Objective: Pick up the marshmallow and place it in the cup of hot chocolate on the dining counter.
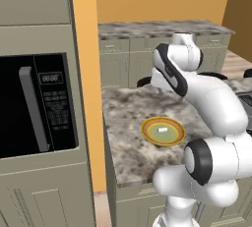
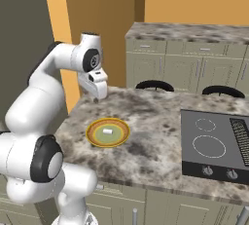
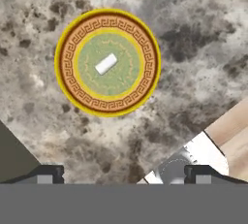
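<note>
Looking down at marbled grey stone counter (image 3: 193, 34): tiny white marshmallow block (image 3: 106, 64) lies centre-left on yellow-rimmed greenish plate (image 3: 68, 80). My pincer (image 3: 124, 173) hovers above, fingers spread wide, gripping nothing. Black cooktop (image 2: 216, 143) far right.

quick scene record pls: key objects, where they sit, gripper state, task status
marshmallow: lies flat at the centre of the plate
plate: yellow-rimmed, on the marbled counter, near its left end
gripper: open, empty, above the counter behind the plate, apart from it
cooktop: set in the counter, right of the plate
microwave: in the tall cabinet left of the counter
task status: marshmallow not yet picked up
</note>
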Motion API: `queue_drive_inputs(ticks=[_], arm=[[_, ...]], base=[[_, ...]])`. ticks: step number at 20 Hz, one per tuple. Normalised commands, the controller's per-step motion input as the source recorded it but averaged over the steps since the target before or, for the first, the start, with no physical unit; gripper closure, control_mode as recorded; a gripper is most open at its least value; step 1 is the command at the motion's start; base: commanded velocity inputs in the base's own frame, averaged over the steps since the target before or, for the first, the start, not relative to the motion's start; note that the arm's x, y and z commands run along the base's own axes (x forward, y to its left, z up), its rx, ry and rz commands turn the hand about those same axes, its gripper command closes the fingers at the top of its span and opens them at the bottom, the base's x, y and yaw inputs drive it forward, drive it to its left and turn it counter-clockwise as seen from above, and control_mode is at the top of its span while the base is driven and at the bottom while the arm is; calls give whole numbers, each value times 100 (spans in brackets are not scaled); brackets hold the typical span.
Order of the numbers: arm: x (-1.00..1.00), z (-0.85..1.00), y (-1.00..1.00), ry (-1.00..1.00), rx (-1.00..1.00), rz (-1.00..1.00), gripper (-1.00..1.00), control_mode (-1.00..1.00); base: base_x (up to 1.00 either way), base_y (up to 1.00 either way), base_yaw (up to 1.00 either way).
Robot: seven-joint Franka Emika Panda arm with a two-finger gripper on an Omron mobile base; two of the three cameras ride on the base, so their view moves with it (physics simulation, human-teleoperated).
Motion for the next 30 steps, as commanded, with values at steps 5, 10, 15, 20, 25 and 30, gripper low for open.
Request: queue_drive_inputs(ticks=[5, 10, 15, 20, 25, 30], arm=[[5, -51, -1, 0, -1, -48, -100, -100], [10, -39, 0, 0, -9, -39, -100, -100], [18, -31, 0, 0, -9, -37, -100, -100], [30, -16, 0, 6, -7, -16, -100, -100], [19, -17, -1, 2, -1, -5, -100, -100], [17, -19, -11, 0, 2, 0, -100, -100]], base=[[0, 0, 0], [0, 0, 0], [0, 0, 0], [0, 0, 0], [0, 0, 0], [0, 0, 0]])
